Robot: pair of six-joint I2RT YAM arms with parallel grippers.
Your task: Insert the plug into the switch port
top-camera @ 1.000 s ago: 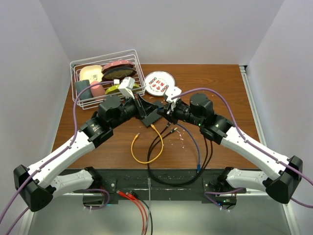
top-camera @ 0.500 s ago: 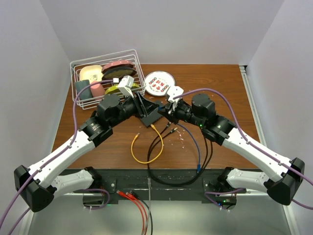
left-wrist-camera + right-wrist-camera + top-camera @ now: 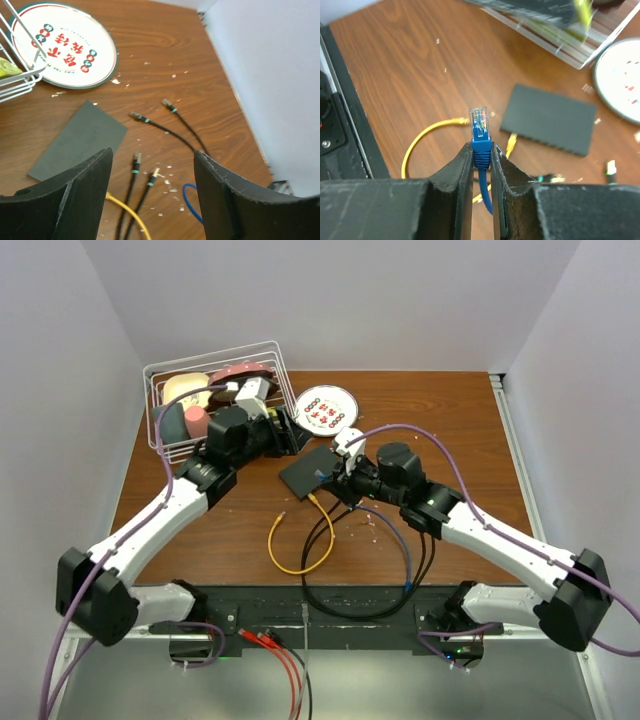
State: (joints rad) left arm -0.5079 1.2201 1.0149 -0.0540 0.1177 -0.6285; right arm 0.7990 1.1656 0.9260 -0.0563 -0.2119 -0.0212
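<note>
The black switch box lies flat on the wooden table, free of both grippers. In the right wrist view its long near edge faces my fingers, but the switch port in it is too dark to make out. My right gripper is shut on the blue plug, whose clear tip points up and stands short of the box. My left gripper is open and empty, raised above the table with the box below and slightly right of it. From above, the left gripper sits beside the basket.
A white wire basket of dishes stands at the back left, with a round patterned plate next to it. A yellow cable, black cables and the blue cable lie in front of the box. Small white crumbs dot the wood.
My left gripper has opened, let go of the blue plug and drawn back toward the basket. The box still lies flat. My right gripper has moved slightly down with the plug.
</note>
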